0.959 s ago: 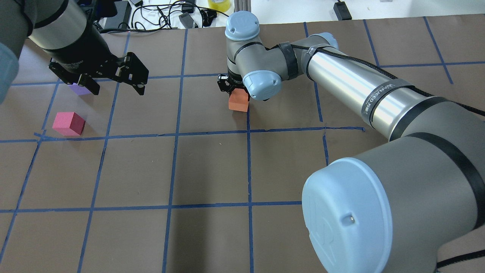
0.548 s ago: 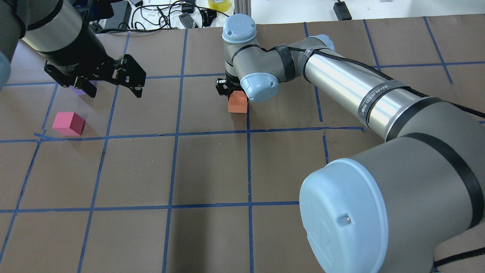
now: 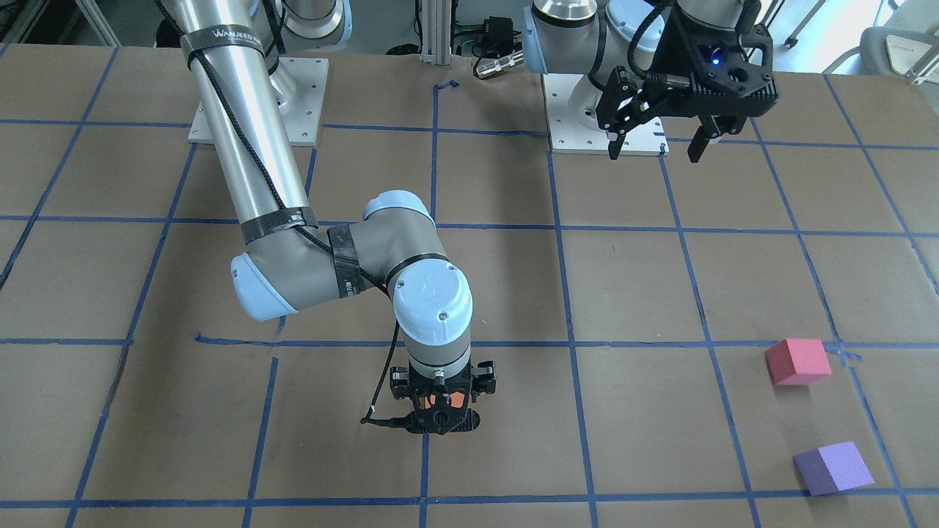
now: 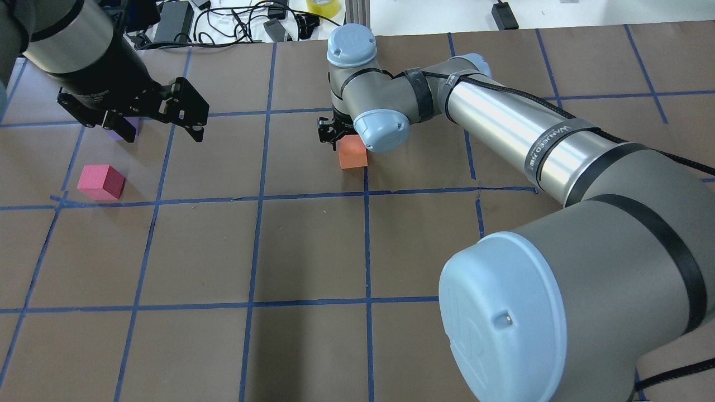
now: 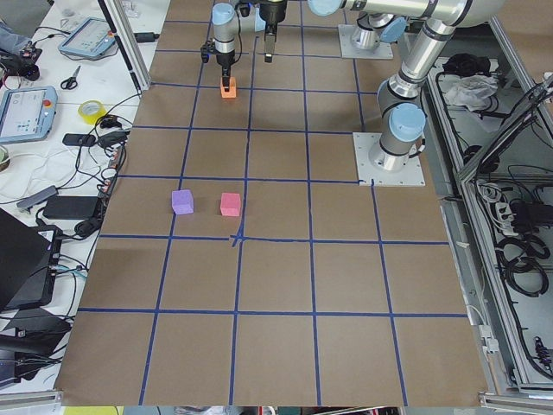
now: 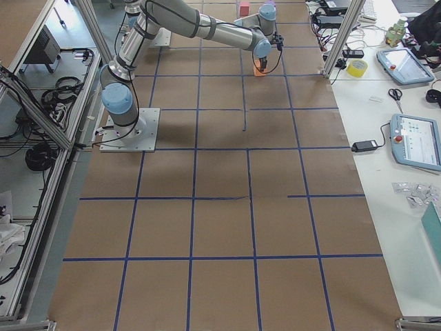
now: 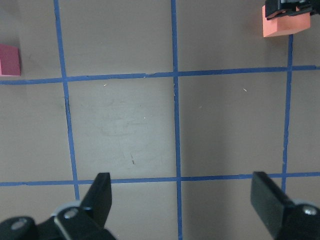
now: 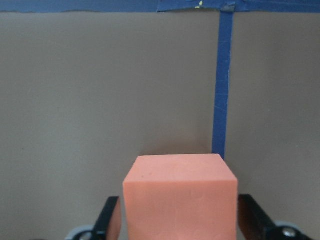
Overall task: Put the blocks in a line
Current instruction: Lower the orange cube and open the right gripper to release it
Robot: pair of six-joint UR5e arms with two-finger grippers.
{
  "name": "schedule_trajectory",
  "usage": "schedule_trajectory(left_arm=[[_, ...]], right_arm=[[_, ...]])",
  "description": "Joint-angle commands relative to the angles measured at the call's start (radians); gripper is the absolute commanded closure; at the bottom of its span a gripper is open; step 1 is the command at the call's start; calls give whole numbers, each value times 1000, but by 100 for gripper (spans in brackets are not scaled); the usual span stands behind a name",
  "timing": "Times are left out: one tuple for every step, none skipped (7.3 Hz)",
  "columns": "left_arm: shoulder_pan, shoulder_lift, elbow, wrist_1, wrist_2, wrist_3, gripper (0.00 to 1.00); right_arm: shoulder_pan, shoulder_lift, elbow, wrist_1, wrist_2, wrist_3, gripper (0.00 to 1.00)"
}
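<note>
The orange block sits about midway along the desk, in the half towards the far edge, just beside a blue tape line. It is between the fingers of the right gripper, which are opening around it. The pink block and the purple block are placed near each other towards the desk's end on the robot's left, well apart from the orange one, with the purple nearer the far edge. The left gripper is held high, nearer the robot's edge, with its fingers spread wide and nothing between them. The step in hand is judged to be the letting go of the orange block. This is best done with the block, seemingly foam, kept level and left where it is, without being nudged.
</note>
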Motion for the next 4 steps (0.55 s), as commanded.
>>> schedule_trajectory(left_arm=[[5,9,17,-3,1,-12,0],[24,9,33,-8,18,-11,0],[30,-7,35,-6,16,-14,0],[21,-23,35,-5,10,-50,0]], right_arm=[[-1,-28,-6,13,-6,3,0],[-12,-78,-9,39,-26,-4,0],[-47,-147,-9,106,-27,-16,0],[-92,-247,-3,247,-12,-33,0]])
